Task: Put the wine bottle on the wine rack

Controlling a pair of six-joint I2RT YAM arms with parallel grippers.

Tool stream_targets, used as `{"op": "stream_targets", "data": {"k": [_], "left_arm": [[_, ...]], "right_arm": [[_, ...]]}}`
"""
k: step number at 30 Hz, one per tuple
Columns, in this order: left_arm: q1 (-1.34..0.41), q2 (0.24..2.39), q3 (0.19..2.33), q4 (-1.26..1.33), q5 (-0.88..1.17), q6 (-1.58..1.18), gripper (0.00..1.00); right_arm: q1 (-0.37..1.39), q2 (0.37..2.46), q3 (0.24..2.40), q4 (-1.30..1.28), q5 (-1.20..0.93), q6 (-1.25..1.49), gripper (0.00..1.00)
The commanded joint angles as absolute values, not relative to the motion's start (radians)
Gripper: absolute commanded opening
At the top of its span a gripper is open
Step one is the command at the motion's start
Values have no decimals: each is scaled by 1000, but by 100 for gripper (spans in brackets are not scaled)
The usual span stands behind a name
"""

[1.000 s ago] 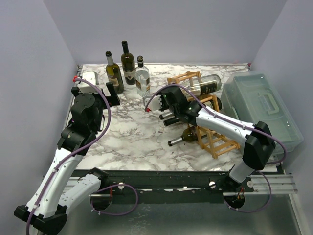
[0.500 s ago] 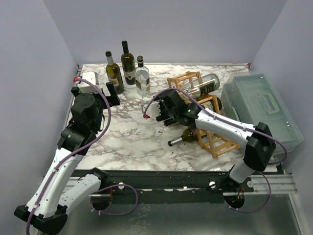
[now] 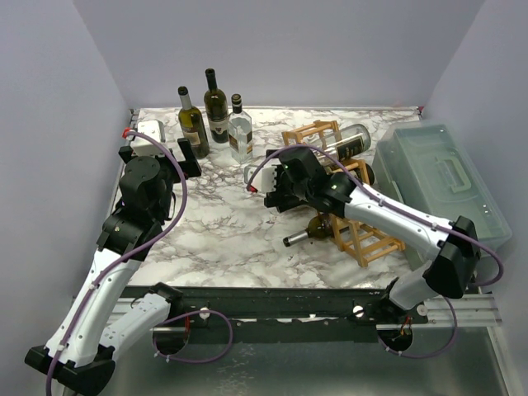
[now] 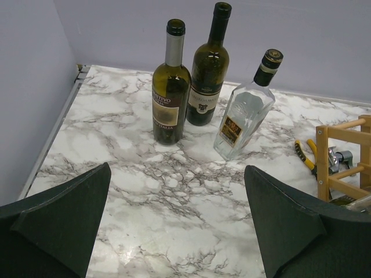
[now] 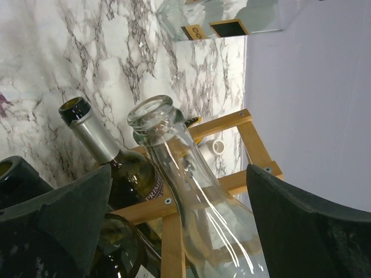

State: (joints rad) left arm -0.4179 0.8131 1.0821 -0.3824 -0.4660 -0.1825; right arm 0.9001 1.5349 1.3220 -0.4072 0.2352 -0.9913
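the right gripper (image 5: 178, 168) stood wide, its fingers (image 5: 290, 231) either side of the clear bottle (image 5: 197, 197) neck, gripping nothing. the wine bottle (image 5: 119, 168) lay in the rack (image 3: 373, 241), neck sticking out just beside one finger. a sideways swing on pulling out could clip a neck and drag a bottle off the thin sticks. the left gripper (image 4: 177, 168) hung wide over the table (image 4: 191, 197), well apart.

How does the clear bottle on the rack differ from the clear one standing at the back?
The racked clear bottle lies on its side in the wine rack; the standing clear bottle is upright on the marble tabletop. The racked one's mouth is uncapped; the standing one wears a black cap. Both are clear glass, labelled.
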Motion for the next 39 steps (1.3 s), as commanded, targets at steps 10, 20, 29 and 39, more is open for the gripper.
{"op": "stream_targets", "data": {"k": [10,20,29,39], "left_arm": [[-396,826,1076,-364,-486,-181,99],[-382,830,1073,-364,-486,-186,99],[-376,822,1073,-364,-486,-190,99],[-387,797,1072,-364,-489,-192,99]], "right_arm": [[907,1309,1278,-162,-37,-531,100],[907,1353,1330,84,146,-31,100],[907,1463,1415,214,319,237,100],[902,1709,1711,106,496,251,100]]}}
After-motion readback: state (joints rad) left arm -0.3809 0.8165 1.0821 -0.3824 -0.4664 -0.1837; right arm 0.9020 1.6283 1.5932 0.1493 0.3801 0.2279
